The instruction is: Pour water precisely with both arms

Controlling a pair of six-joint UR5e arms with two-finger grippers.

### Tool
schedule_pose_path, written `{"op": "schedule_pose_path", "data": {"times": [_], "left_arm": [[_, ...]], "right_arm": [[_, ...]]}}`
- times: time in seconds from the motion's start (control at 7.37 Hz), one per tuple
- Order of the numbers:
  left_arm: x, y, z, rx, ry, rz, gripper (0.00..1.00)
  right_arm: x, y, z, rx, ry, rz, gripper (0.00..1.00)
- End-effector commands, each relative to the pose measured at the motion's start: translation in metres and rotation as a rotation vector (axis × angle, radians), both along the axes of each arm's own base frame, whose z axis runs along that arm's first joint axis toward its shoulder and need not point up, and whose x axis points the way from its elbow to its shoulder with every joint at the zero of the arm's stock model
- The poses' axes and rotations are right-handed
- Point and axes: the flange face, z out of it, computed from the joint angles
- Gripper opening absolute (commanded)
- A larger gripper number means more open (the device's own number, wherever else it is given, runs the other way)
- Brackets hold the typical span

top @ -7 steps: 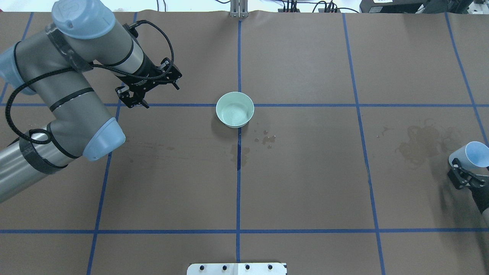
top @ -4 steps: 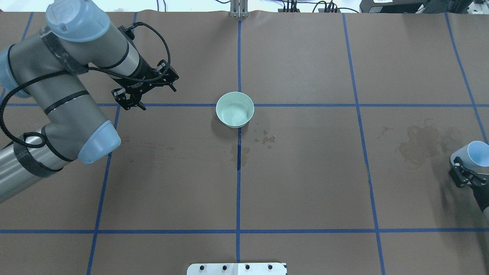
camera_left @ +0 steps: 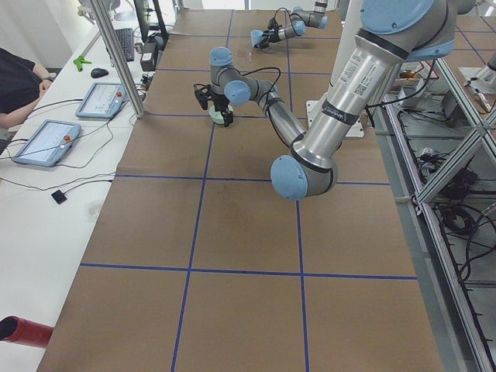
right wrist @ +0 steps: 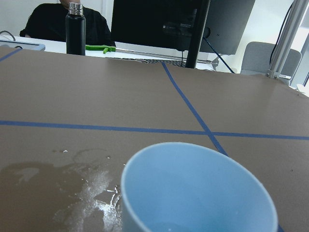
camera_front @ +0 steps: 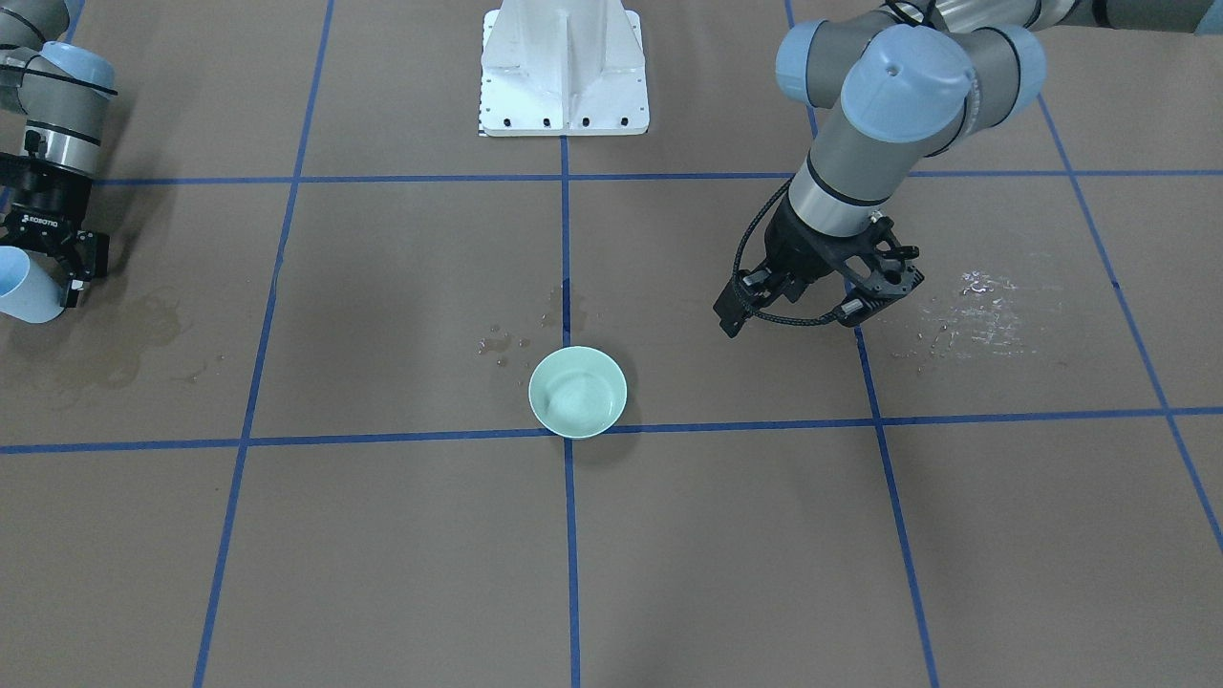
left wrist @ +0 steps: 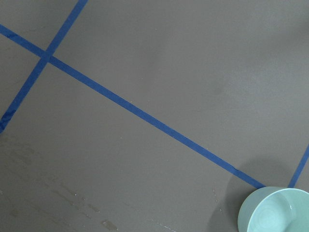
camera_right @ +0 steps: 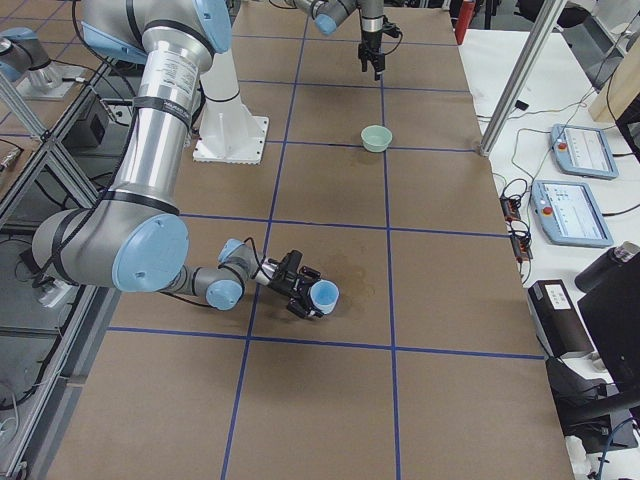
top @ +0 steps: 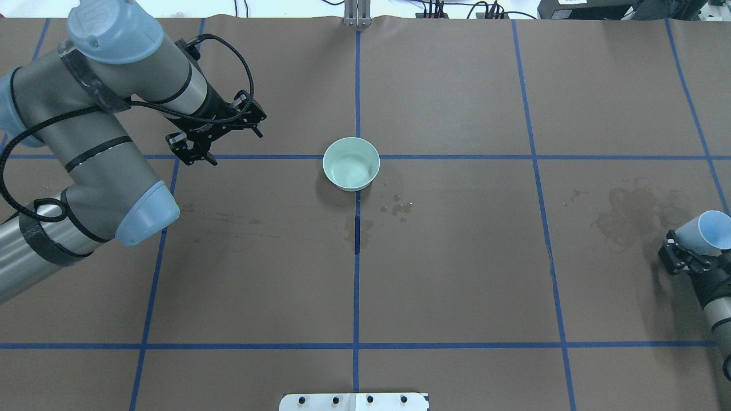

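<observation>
- Lying in spilled patches on the brown paper table cover (top: 457, 274): the water (top: 634, 214), a dark wet stain just beside the right gripper (top: 685, 248); glossy from the right wrist view.
- Further water: small droplets (camera_front: 502, 344) close beside the bowl, and a shiny wet patch (camera_front: 994, 296) near the left gripper (top: 237, 147).
- Light-blue plastic cup (top: 711, 231): between the right gripper's open jaws, not yet grasped, upright on the table at its right edge. A faint sheen shows at the cup's inner bottom; how much water it holds cannot be told.
- Pale-green round ceramic bowl (top: 351, 164): upright on the crossing of two blue tape lines (top: 457, 157) at mid-table, well apart from both grippers. Faint rings show inside; whether they are water cannot be told.
- Left gripper: jaws spread wide, holding nothing, hanging above the table to the bowl's left.
- Both arms (top: 103, 131): silver-grey tubes with pale-blue caps, one coming in from each side of the table.
- White bolted pedestal (camera_front: 564, 67): at the table's robot-side edge.
- Person in black (right wrist: 63, 21) and a black bottle (right wrist: 75, 29): beyond the table's far end.
</observation>
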Motion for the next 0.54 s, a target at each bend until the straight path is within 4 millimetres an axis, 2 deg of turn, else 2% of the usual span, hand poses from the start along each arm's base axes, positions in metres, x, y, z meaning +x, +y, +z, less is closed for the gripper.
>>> {"op": "schedule_pose_path", "data": {"times": [0.0,0.14,0.27,0.41], "left_arm": [[0.0001,0.0001,-0.0009,-0.001,0.002,0.0,1.0],[0.0001,0.0,-0.0007,-0.002,0.001,0.0,1.0],[0.0001,0.0,-0.0007,-0.003,0.001,-0.001,1.0],[0.0001,0.0001,-0.0009,-0.002,0.002,-0.001,1.0]], "right_arm": [[0.0035,-0.0056,0.0001,-0.001,0.015,0.008,0.98],[0.0065,-0.0086,-0.0008,0.001,0.026,0.012,0.97],[0.0059,-0.0119,-0.0048,0.004,0.007,0.021,0.66],[0.0082,-0.014,-0.0046,0.003,0.023,0.02,0.18]]}}
